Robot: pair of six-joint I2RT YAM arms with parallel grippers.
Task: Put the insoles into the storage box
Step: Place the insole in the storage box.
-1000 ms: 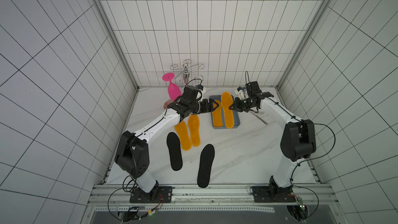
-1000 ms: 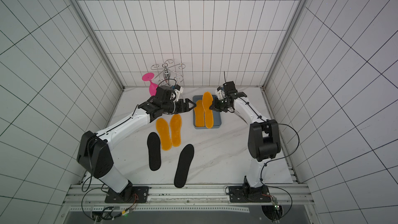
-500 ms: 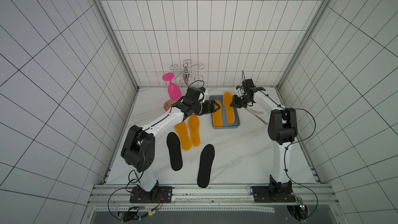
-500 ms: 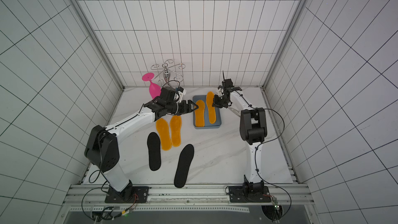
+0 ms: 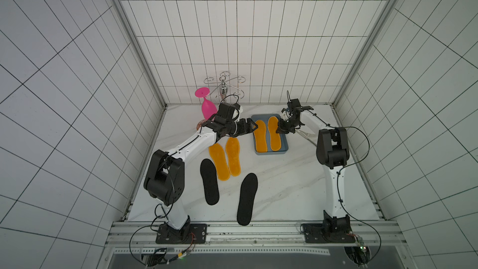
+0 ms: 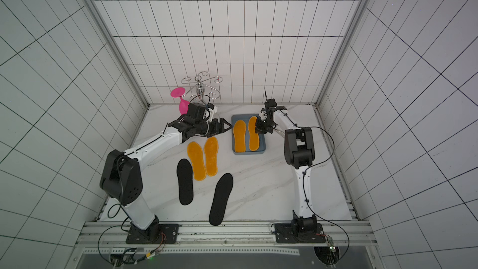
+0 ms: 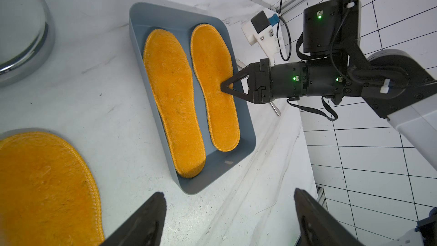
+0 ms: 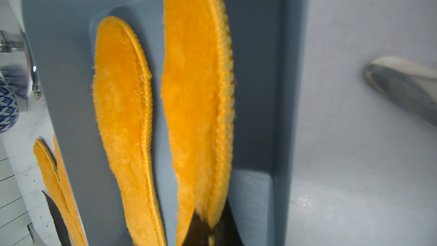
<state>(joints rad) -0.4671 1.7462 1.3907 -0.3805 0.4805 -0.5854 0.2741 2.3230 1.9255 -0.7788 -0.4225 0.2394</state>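
Settling flat inside the storage box [image 7: 165,11] beside the first orange insole [image 7: 172,105], the second orange insole [image 7: 212,62] is no longer overhanging the rim; the right gripper [image 7: 223,86] is still pinching its edge, the left gripper [image 5: 256,127] is hovering open. Four insoles [image 5: 232,159] are waiting outside.

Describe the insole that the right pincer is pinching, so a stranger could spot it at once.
Find the shallow blue-grey plastic tray near the back of the white marble table. Two fuzzy orange foot-shaped insoles lie side by side in it; take the insole on the robot's right. Unlike its twin, it has the black right pincer shut on its outer edge.
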